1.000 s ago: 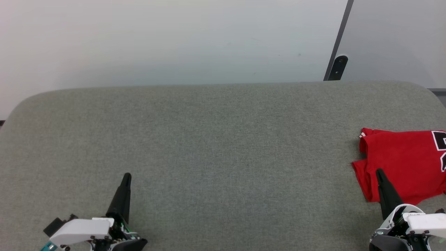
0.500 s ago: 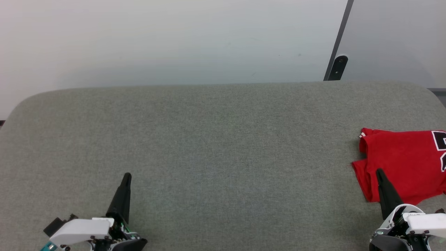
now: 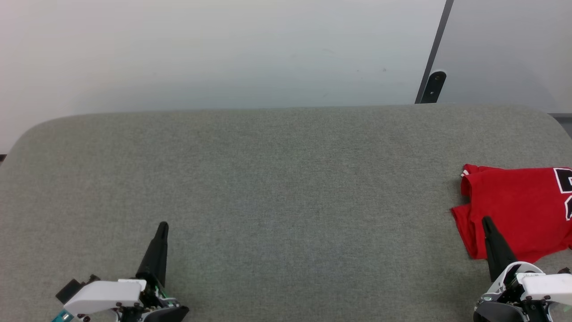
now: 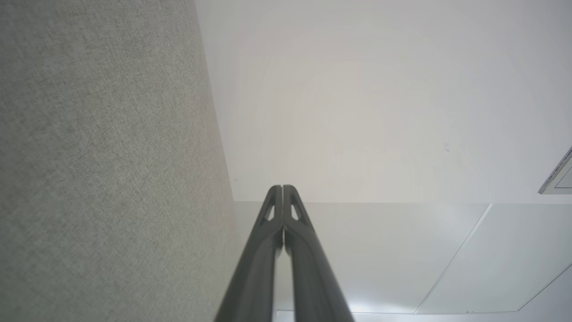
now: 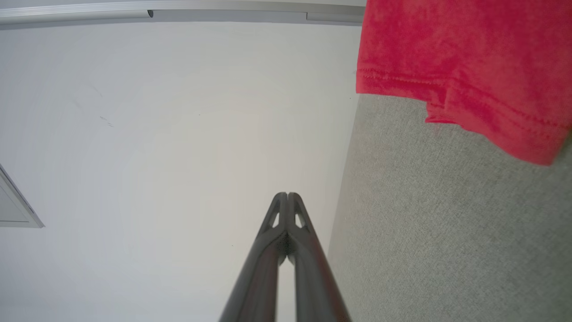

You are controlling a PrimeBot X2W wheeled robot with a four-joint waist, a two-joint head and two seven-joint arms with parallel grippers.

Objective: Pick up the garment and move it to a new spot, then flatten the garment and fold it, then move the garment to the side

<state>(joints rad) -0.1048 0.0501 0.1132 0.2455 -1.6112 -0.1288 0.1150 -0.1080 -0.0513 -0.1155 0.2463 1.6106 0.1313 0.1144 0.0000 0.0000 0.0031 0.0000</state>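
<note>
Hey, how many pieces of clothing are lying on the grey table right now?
1. The red garment lies at the far right of the table, running past the head view's right edge, so anything beyond that edge would be hidden.

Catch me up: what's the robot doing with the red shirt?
Nothing is held right now. The garment lies loosely folded at the right edge of the grey padded table, partly cut off in the head view. The right gripper is by its near corner, jaws shut and empty; its wrist view shows the cloth off to one side. The left gripper is at the lower left over bare table, jaws shut too.
</note>
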